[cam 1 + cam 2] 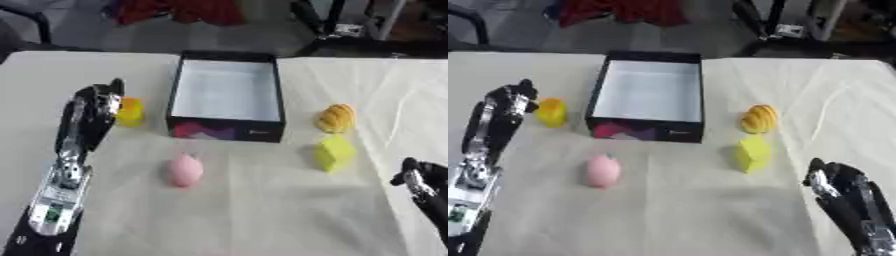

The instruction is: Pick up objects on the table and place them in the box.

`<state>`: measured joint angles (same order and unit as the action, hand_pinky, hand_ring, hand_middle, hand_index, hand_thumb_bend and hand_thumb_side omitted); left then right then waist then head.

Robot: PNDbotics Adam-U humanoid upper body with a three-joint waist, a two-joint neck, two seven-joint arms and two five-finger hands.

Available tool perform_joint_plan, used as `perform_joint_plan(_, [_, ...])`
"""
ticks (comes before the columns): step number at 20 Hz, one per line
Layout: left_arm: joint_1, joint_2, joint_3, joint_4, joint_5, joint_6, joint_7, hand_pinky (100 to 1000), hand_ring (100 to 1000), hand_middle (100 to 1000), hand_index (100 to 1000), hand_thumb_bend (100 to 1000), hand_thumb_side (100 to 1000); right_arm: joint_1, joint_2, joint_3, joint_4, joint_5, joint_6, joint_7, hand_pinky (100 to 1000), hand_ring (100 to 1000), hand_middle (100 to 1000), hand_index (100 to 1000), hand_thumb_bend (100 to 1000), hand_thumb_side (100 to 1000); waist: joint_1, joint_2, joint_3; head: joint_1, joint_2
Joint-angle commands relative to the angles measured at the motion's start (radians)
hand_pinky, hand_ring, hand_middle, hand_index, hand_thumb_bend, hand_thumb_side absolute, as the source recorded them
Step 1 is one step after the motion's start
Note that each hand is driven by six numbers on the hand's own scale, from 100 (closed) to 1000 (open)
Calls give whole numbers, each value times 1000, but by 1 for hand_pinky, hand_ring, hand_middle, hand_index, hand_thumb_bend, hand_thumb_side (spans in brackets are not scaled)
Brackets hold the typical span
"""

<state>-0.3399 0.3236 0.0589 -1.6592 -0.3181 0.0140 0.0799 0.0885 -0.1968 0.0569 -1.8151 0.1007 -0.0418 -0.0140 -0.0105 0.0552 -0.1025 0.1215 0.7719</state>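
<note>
Box (226, 89) sitting empty, nothing placed yet. Left robot hand (98, 102) hovering just beside yellow-orange object (130, 111), fingers curled, holding nothing. Right robot hand (833, 180) idling low, empty. Pink object (185, 169), yellow block (334, 153), ridged yellow object (337, 118) waiting on tabletop (262, 210).

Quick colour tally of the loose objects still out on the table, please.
Pink: 1, the pink object
Yellow: 2, the yellow block and the yellow-orange object beside the left hand
Orange-striped: 1, the ridged object
Total: 4
</note>
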Motion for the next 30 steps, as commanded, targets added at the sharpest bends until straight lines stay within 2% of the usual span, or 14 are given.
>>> perform_joint_plan(1, [-121,175,-47,55,-69,-7,-85,692,604,621,815,449,773,-5,-15,4,-15,4,-3,6,704,514,430,455,100,550,2,-20,-7,2,-2])
perform_joint_plan(4, [-260,295,-134,185,-157,-47,-244,744,665,699,873,490,755,-4,-18,7,-14,4,-3,9,704,514,430,454,100,557,6,-23,-19,5,-2])
perform_joint_plan(7, [-399,347,-227,343,-280,-116,-445,786,718,766,916,525,688,-2,-20,11,-11,4,-3,11,704,514,430,454,100,568,9,-24,-27,10,-2])
perform_joint_plan(10, [-523,326,-285,532,-421,-199,-636,807,738,790,930,547,601,-1,-21,13,-10,4,-3,14,704,514,430,454,100,563,10,-27,-28,8,-2])
perform_joint_plan(13, [-593,276,-291,698,-565,-271,-748,808,739,787,920,510,533,0,-21,11,-10,2,-3,13,704,514,430,454,100,564,9,-29,-28,-1,-2])
perform_joint_plan(16, [-624,226,-268,819,-680,-316,-781,803,722,765,902,460,468,0,-20,11,-10,0,-3,13,704,514,430,454,100,563,8,-31,-28,-5,-2])
perform_joint_plan(19, [-635,193,-242,898,-754,-340,-782,796,710,755,894,426,451,0,-19,10,-10,-1,-4,13,704,513,430,454,100,564,6,-31,-28,-6,-2])
perform_joint_plan(26, [-638,185,-216,941,-860,-333,-719,784,689,738,879,377,420,1,-18,10,-9,-2,-3,13,704,513,430,454,100,564,5,-31,-26,-6,-2])
perform_joint_plan(30, [-633,195,-207,970,-889,-341,-756,783,686,735,874,367,408,2,-19,10,-9,-2,-3,13,704,513,430,454,100,565,5,-32,-24,-7,-2])
